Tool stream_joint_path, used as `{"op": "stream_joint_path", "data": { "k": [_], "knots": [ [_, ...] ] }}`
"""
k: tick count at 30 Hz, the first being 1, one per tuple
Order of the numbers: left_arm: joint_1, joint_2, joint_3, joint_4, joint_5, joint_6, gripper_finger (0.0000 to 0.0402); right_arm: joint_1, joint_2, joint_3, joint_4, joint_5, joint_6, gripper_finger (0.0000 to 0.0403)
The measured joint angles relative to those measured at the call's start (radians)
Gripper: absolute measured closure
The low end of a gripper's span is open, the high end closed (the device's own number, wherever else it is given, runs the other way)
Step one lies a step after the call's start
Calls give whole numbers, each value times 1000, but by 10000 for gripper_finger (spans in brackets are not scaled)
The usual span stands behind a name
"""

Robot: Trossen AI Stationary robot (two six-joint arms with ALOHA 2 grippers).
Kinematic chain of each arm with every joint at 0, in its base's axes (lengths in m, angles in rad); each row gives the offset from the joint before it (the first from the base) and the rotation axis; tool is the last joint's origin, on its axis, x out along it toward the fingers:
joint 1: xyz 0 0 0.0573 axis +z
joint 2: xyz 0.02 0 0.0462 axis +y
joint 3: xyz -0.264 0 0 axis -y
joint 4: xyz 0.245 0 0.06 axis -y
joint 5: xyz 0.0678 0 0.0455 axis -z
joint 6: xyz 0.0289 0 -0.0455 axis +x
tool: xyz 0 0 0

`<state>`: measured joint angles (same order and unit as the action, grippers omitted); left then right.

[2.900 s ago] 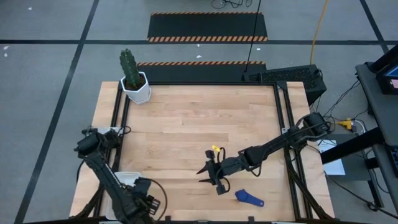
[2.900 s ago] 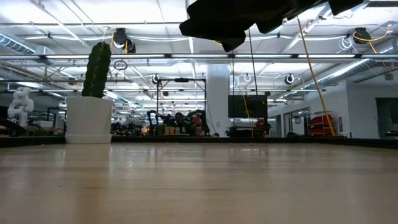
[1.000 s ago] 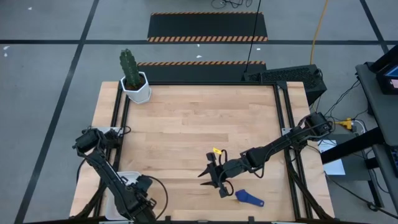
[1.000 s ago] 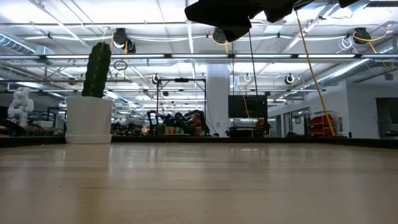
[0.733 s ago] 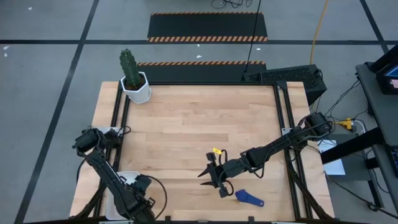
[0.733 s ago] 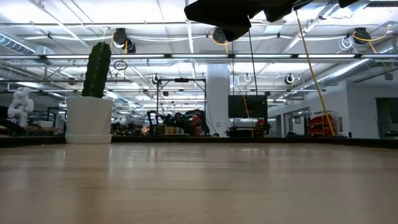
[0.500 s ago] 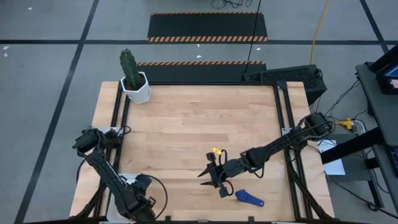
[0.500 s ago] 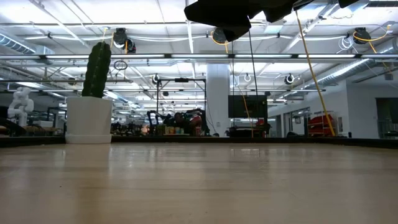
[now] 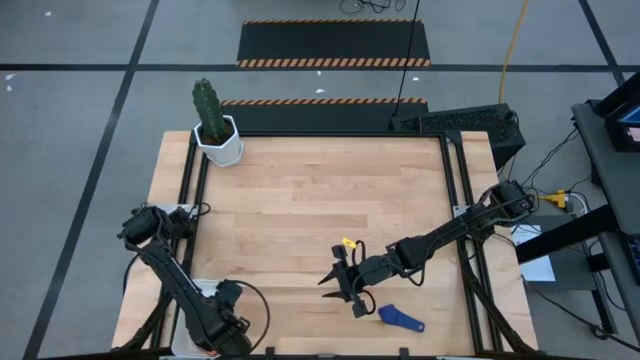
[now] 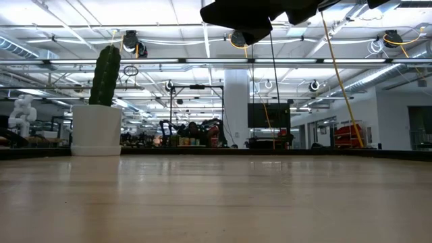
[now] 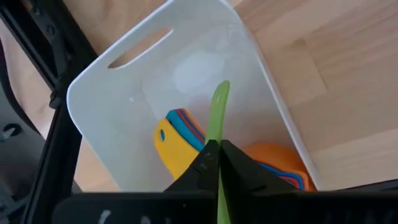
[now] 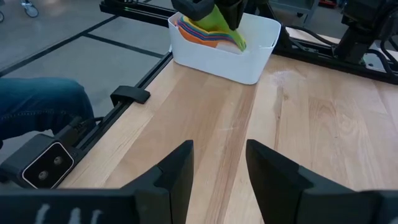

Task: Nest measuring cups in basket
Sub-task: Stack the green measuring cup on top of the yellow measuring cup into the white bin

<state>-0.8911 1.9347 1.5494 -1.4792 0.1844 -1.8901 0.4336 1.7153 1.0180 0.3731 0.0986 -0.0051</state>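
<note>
Left gripper (image 11: 217,152) pinched tight on the green cup (image 11: 219,118) by its handle, long way pointing straight out from the fingertips, right over the basket (image 11: 118,106). Just beside: orange cup (image 11: 273,158) and yellow cup (image 11: 174,146). Right gripper (image 12: 219,163) half open, empty, well apart, near the dark blue cup (image 9: 402,319).

Lots of bare table (image 9: 320,200) in the middle, cactus pot (image 9: 218,140) far corner, basket (image 12: 224,59) full of stacked cups (image 12: 208,31), left gripper (image 11: 213,155) in its way

basket (image 9: 190,300) mostly hidden under left arm
</note>
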Motion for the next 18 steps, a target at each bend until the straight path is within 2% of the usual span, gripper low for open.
{"op": "stream_joint_path", "data": {
  "k": [5,14,18],
  "knots": [
    [1,0,0,39,0,-9,376,0,0,0,-1,0,0,261],
    [1,0,0,56,0,-82,295,0,0,0,-2,0,0,261],
    [1,0,0,67,-2,-87,277,0,0,0,-2,0,0,261]
  ]
}}
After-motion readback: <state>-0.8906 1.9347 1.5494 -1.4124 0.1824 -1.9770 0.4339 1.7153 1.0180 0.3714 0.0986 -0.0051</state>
